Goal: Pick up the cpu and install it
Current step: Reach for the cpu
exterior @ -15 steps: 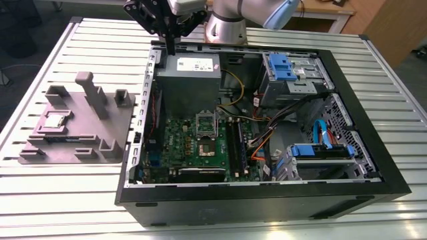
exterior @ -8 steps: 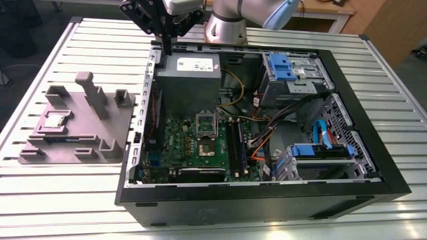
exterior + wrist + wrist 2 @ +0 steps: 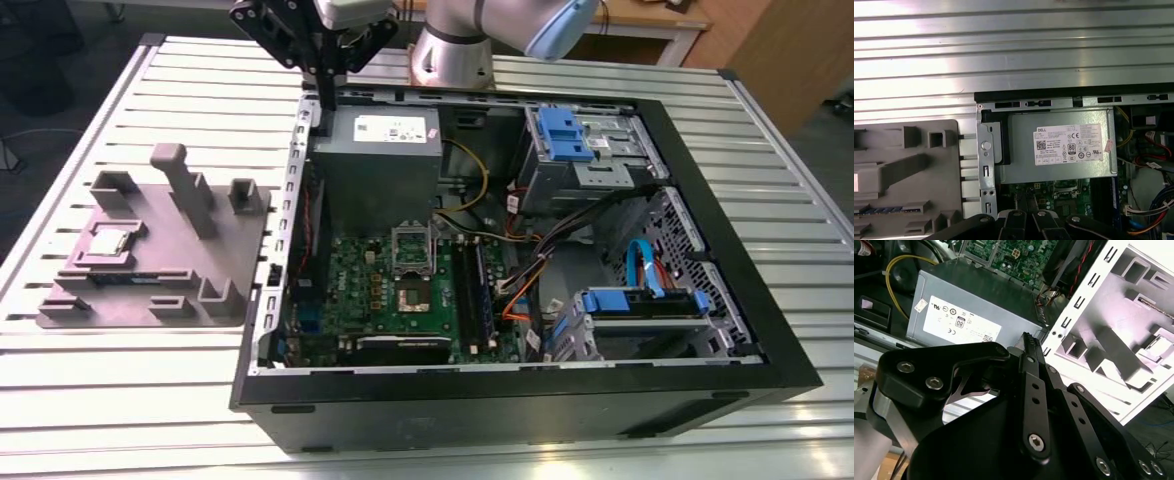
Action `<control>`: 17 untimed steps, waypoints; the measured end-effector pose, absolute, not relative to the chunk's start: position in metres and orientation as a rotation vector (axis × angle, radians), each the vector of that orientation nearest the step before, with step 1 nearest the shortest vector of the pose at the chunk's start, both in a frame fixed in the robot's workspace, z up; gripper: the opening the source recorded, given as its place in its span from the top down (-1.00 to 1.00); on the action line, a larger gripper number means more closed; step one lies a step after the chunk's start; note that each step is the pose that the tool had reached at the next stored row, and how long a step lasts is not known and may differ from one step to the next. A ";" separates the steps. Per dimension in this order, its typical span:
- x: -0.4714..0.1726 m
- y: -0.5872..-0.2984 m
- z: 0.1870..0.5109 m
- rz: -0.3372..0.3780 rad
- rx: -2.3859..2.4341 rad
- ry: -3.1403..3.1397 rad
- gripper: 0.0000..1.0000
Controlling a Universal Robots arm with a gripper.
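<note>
Silver table (image 3: 134, 400) — the cpu (image 3: 110, 243) sits in a grey holder (image 3: 220, 262) at nine o'clock from the computer case (image 3: 534, 400), so it cannot slide — the pincer (image 3: 324, 92), pinched narrow and empty, hangs at eleven o'clock

- The exterior view stands high off the open side of the computer case (image 3: 534, 400), looking down at a slant. The whole case fits in, with the power supply (image 3: 378, 150) at its far end.
- The first wrist view hangs fairly near above the power supply (image 3: 1059, 145), facing straight down.
- The second wrist view sits close behind the gripper (image 3: 1029, 342), looking slantwise past it at the power supply (image 3: 969, 315).
- All three share the power supply and the grey tray (image 3: 174, 255) off to its side.
</note>
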State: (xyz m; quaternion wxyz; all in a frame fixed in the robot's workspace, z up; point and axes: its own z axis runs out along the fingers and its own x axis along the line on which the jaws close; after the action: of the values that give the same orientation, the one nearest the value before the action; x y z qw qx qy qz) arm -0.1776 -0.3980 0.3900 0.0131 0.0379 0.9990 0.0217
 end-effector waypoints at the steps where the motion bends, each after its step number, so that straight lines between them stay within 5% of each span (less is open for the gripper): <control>1: -0.178 -0.398 0.390 0.068 0.118 3.112 0.80; 17: -0.191 -0.398 0.390 0.068 0.118 3.112 0.80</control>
State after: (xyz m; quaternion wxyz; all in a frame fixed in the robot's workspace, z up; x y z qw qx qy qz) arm -0.1908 -0.3980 0.3899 0.0131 0.0379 0.9990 0.0217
